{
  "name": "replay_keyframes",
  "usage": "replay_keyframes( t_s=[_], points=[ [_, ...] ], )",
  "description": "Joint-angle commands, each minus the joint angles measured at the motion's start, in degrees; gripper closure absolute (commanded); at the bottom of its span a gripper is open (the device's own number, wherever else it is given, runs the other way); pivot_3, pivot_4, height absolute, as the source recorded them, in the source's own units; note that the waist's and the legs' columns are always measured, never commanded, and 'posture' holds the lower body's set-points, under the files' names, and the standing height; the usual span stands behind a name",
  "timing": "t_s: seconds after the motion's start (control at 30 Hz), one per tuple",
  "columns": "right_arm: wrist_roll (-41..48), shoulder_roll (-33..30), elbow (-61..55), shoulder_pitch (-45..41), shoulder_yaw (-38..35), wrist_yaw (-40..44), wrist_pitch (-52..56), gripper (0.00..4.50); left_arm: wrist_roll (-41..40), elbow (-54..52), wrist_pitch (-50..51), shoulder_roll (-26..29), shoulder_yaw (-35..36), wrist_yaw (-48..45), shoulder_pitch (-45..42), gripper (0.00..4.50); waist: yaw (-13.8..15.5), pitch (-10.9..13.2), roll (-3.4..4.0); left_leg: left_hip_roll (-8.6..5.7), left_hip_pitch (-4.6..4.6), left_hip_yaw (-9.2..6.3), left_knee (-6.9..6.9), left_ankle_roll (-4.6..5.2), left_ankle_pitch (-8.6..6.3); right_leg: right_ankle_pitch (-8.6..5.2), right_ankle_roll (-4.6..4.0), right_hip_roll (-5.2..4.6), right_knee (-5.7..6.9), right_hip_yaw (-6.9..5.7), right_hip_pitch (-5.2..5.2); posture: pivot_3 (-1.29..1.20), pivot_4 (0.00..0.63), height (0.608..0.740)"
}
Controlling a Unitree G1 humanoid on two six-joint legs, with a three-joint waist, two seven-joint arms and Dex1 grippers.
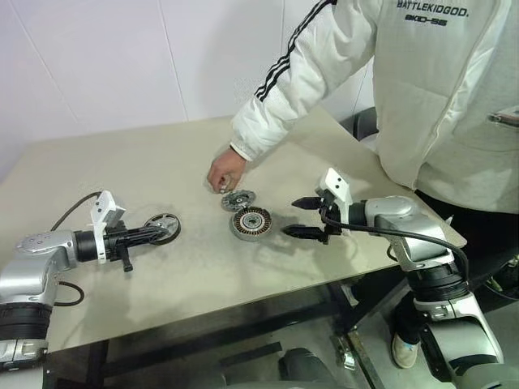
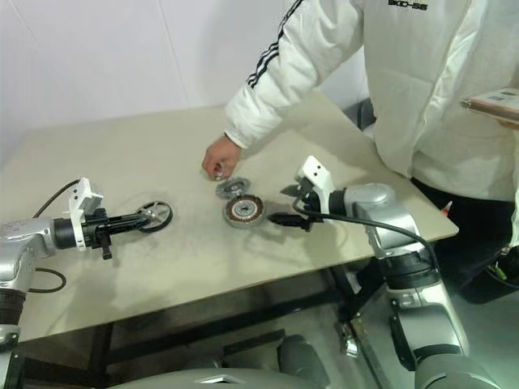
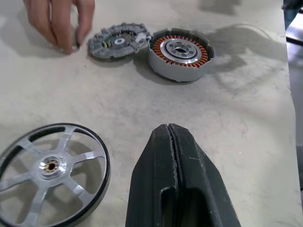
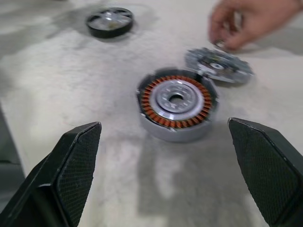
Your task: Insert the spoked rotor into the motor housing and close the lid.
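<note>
On the left of the table (image 1: 97,162) the left gripper (image 1: 158,232) is clenched on nothing, its two black fingers (image 3: 173,175) pressed flat together and pointing toward the spoked rotor (image 1: 165,228), which lies flat on the tabletop just beside the fingertips; whether the tips touch its rim cannot be told. The rotor sits well apart from the other parts, so it looks not yet picked up, and a closed pincer would have to open before it could take the ring. Near the middle, the motor housing (image 1: 250,223) rests open side up, copper windings and silver bearing exposed, ready to receive the rotor. The lid (image 1: 238,198) lies just beyond it on the far side, its edge touching or nearly touching the housing's rim, set aside so the cup stays clear. A person's hand (image 1: 225,172) reaches in from the far right, fingertips down on the table just beside the lid. On the right, the right gripper (image 1: 304,217) is released, jaws spread wide and empty, aimed at the housing from the right and near it without touching, probably placed to steady it.
</note>
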Motion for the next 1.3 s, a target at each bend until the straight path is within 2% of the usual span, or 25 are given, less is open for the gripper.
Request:
replay_keyframes(
  t_s=[0.03, 0.3, 0.53, 0.7, 0.83, 1.03, 1.3],
  points=[
    [0.9, 0.9, 0.4, -2.9, 0.0, -1.9, 0.0, 0.02, -1.1, 0.5, -0.3, 0.1, 1.7, 1.6, -2.9, 4.5, 0.0, 0.0, -0.05, 0.0, -0.02, 0.02, 0.0, 0.0, 0.0, 0.0, 0.0, 0.0, -0.01, 0.01, -0.01, 0.0, 0.0, 0.74],
    [2.0, 0.8, -2.4, -2.3, 3.5, -0.3, -0.4, 0.02, -3.2, 1.4, 1.4, -0.4, 1.8, 1.8, -4.7, 4.5, 0.3, 0.0, -0.05, 0.04, -0.55, 0.01, -0.21, 0.13, -0.06, 0.12, 0.19, 0.01, 0.01, 0.01, -0.62, 0.0, 0.0, 0.74],
    [1.9, 1.8, -2.6, -2.8, 5.7, -0.7, -1.1, 0.02, -1.7, 6.1, -1.0, -2.1, 0.7, 4.0, -7.4, 4.5, 1.7, 0.0, -0.05, 0.04, -0.57, 0.03, -0.15, 0.13, -0.07, 0.04, 0.32, 0.01, 0.0, -0.01, -0.6, 0.0, 0.0, 0.74],
    [0.9, 7.7, 2.5, -7.4, 5.7, -6.0, -2.9, 0.02, -1.5, 7.2, -1.1, -2.7, 0.2, 4.0, -8.7, 4.5, 1.6, 0.1, -0.05, 0.04, -0.53, 0.06, -0.09, 0.13, -0.06, 0.04, 0.29, 0.02, 0.04, 0.0, -0.58, 0.0, 0.0, 0.74],
    [-0.9, 13.3, 3.7, -9.0, 9.9, -8.1, -4.4, 0.02, -1.6, 8.0, -1.0, -3.2, 0.3, 4.3, -10.0, 4.5, 1.3, 0.0, -0.06, 0.11, -0.51, 0.02, -0.14, 0.13, -0.06, 0.07, 0.28, 0.11, 0.07, 0.0, -0.6, 0.0, 0.0, 0.74],
    [-3.9, 22.9, 14.6, -13.5, 12.8, -12.8, -7.9, 0.02, -1.6, 7.6, -0.9, -4.0, 0.3, 5.0, -9.7, 4.5, 1.2, 0.1, -0.05, 0.11, -0.56, 0.02, -0.17, 0.12, -0.06, 0.2, 0.07, 0.08, 0.05, 0.0, -0.65, 0.0, 0.0, 0.74],
    [-10.1, 31.9, 39.5, -20.8, 14.1, -18.4, -18.3, 0.02, -1.9, 5.3, -1.1, -5.0, 0.6, 6.5, -6.7, 4.5, 1.1, 0.1, -0.04, 0.11, -0.51, 0.0, -0.18, 0.12, -0.06, 0.22, 0.05, 0.09, 0.08, 0.0, -0.63, 0.0, 0.0, 0.74]
  ],
)
